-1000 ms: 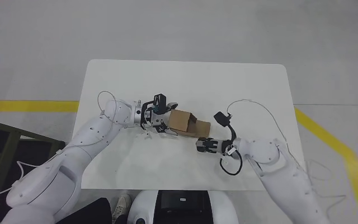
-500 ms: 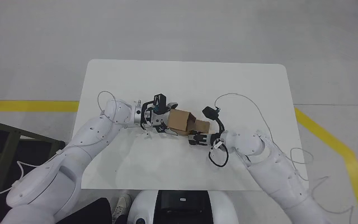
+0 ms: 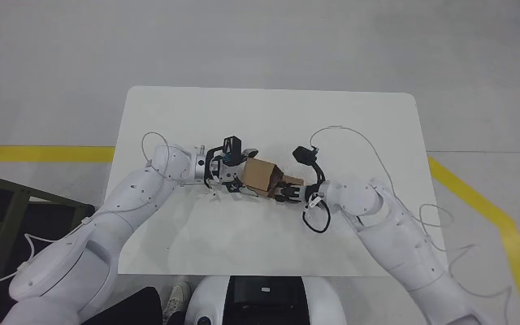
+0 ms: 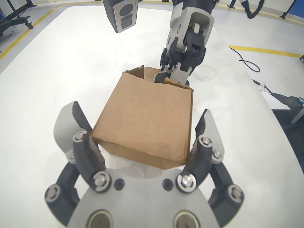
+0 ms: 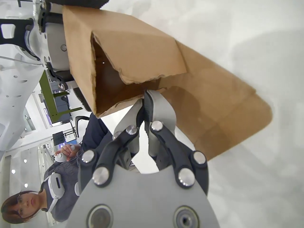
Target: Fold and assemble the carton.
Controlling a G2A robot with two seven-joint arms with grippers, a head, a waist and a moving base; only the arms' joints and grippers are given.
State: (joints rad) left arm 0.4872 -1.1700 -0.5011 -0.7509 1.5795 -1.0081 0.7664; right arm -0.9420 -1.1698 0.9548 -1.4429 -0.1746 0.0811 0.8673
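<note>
One carton (image 3: 262, 175), one table (image 3: 366, 130), one left hand (image 3: 245, 172), one right hand (image 3: 283, 193)

Left arm (image 3: 138, 203) reaches in low from its side, wrist level, and the left gripper (image 3: 241, 174) has its fingers (image 4: 79, 119) spread wide, clamped on either side of the carton's (image 4: 147, 110) closed end. Right arm (image 3: 382, 219) is bent in opposite, right gripper (image 5: 144, 97) facing the left one, fingers shut on nothing, tips against a flap at the open end.
</note>
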